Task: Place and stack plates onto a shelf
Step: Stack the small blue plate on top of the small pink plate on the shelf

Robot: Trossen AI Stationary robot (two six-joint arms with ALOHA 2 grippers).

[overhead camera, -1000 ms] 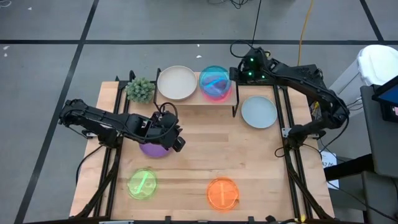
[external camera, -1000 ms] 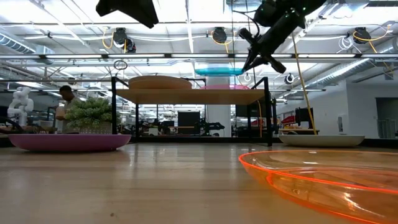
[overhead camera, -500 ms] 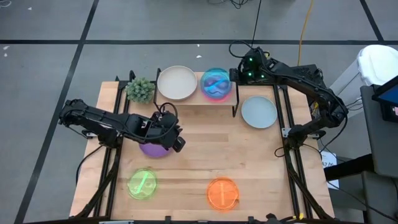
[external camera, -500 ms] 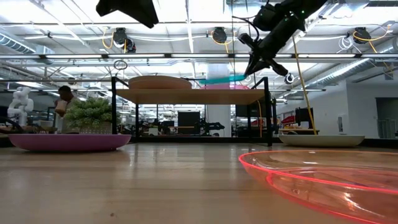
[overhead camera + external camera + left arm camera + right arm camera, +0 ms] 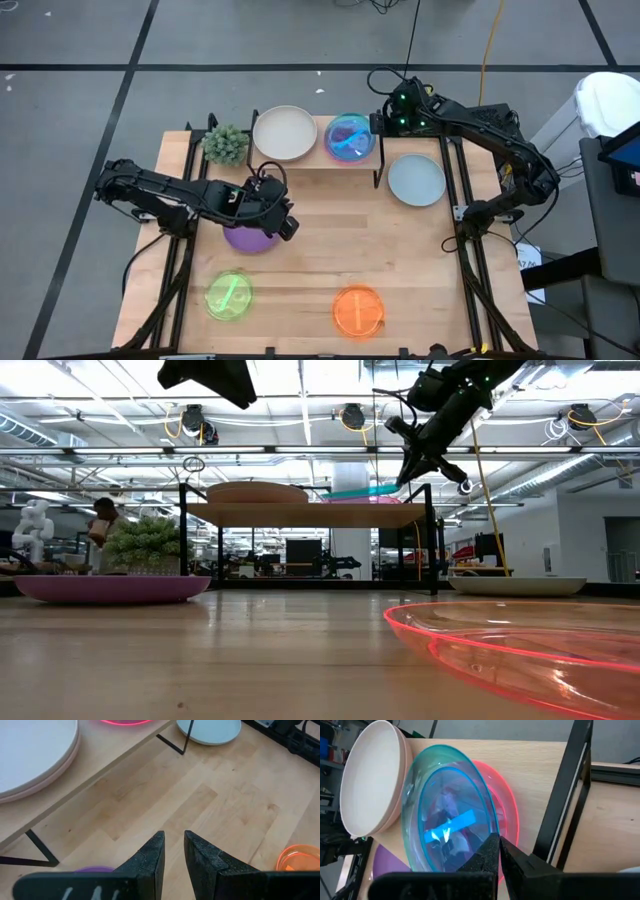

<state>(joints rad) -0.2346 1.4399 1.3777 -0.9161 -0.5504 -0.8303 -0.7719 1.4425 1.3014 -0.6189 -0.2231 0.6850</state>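
On the shelf (image 5: 316, 159), a cream-white plate (image 5: 284, 132) lies on a pale pink one at the left, and a hot pink plate (image 5: 507, 802) lies at the right. My right gripper (image 5: 499, 851) is shut on a translucent blue plate (image 5: 349, 136), held tilted just above the hot pink one. My left gripper (image 5: 174, 851) hovers above the purple plate (image 5: 249, 240) on the table. Its fingers stand a little apart with nothing between them. The grey-blue plate (image 5: 416, 179), green plate (image 5: 230, 296) and orange plate (image 5: 358, 311) lie flat on the table. My right gripper pinches the blue plate's rim (image 5: 487, 836) between its two fingers, at the edge facing the table's right. The fingers slant down from the right. The plate tilts, its free left edge (image 5: 325, 494) lowest, close over the hot pink plate. I cannot tell whether the two touch.
A small potted plant (image 5: 226, 145) stands left of the shelf. The shelf's dark metal leg (image 5: 567, 790) rises close beside my right gripper. A person shows far behind the table in the low view.
My right gripper has tipped and come down slightly. The blue plate, level above the shelf a second ago, now slants with its free left edge sunk toward the hot pink plate.
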